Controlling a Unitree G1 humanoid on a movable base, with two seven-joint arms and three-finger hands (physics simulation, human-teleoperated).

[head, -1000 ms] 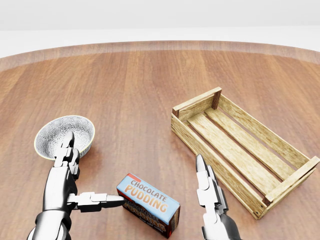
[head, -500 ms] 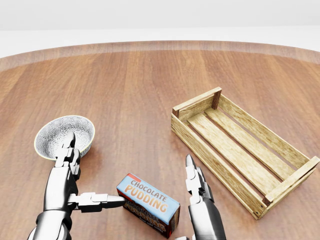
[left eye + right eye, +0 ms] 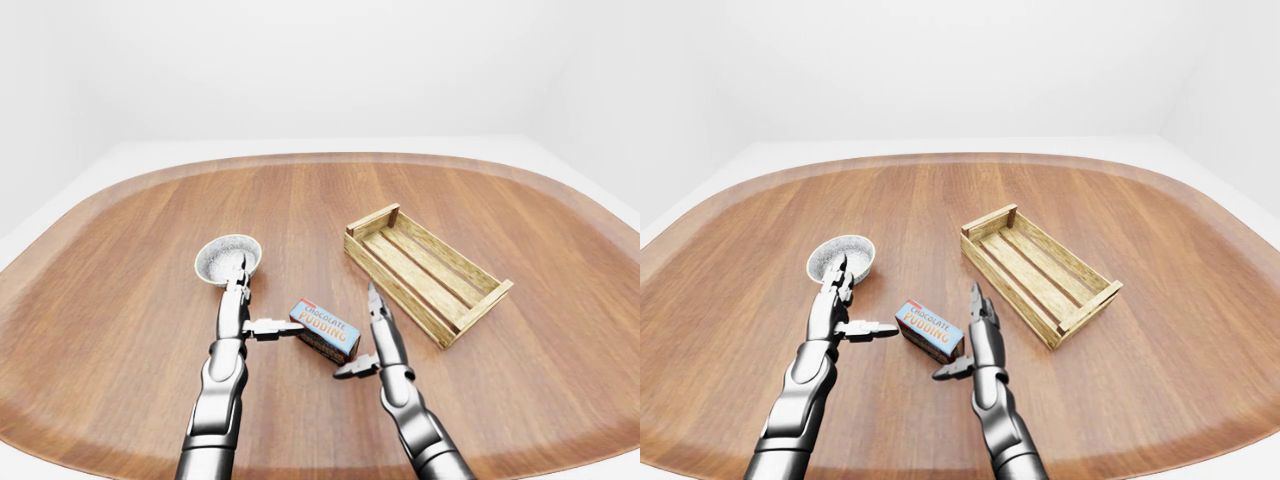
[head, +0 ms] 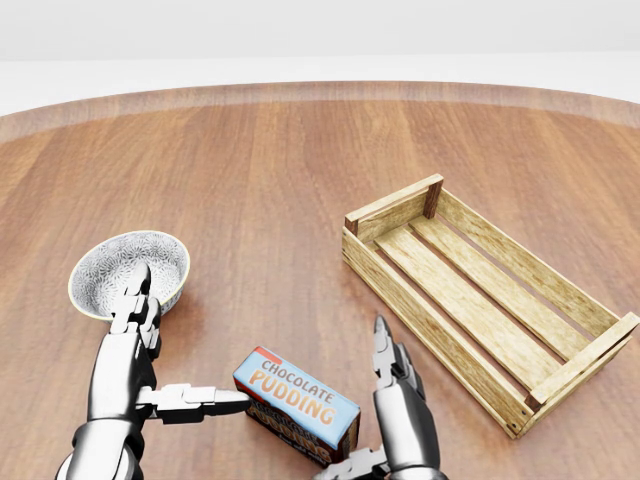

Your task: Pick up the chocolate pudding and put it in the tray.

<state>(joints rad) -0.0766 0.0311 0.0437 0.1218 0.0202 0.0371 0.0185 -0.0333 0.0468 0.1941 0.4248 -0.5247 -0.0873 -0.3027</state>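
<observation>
A round wooden desk point(image 3: 120, 300) under white walls carries a pudding box point(image 4: 297, 407), a slatted tray point(image 4: 480, 300) and a patterned bowl point(image 4: 128, 271). The box lies flat between the two hands, well apart from the tray on the head view's right. The left hand point(image 4: 150, 375) is spread, one finger near the box's left end. The right hand point(image 4: 385, 410) is spread too, just beside the box's right end.

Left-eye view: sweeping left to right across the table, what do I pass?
Bowl → left hand → chocolate pudding box → right hand → wooden tray. The bowl and left hand overlap a little in the sweep; the tray lies clear of everything else, on the right.
</observation>
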